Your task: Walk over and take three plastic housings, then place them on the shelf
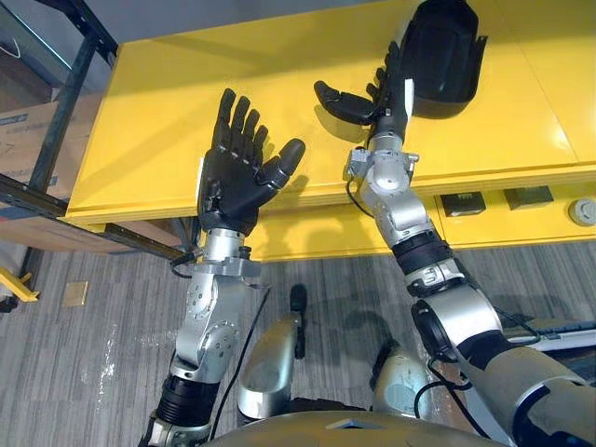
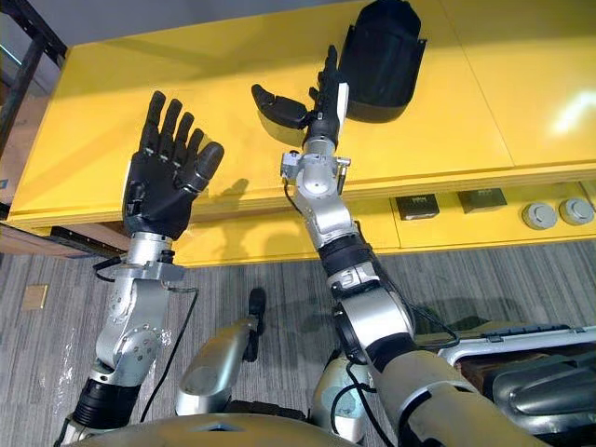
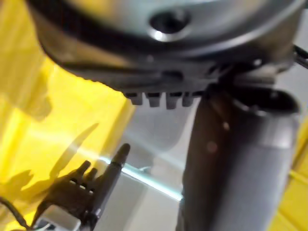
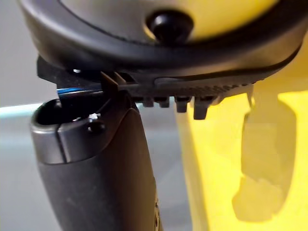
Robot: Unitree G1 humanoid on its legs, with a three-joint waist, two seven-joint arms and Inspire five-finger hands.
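One black plastic housing [image 1: 445,56] lies on the yellow surface [image 1: 149,121], far right of the middle. My right hand [image 1: 384,101] is open, edge-on. Its straight fingers [image 1: 385,67] reach along the housing's left side, close against it, and its thumb [image 1: 337,101] sticks out to the left. Nothing is in that hand. My left hand [image 1: 233,177] is open too, palm up with fingers spread, above the surface's front edge and well left of the housing. It is empty as well. The left wrist view shows the right hand [image 3: 91,187] over the yellow surface.
A dark metal rack [image 1: 56,121] and a cardboard box [image 1: 19,140] stand at the left. Two small dark blocks [image 1: 463,203] and two round grey parts [image 1: 584,211] sit on the front face under the yellow top. Grey plank floor [image 1: 84,354] lies below.
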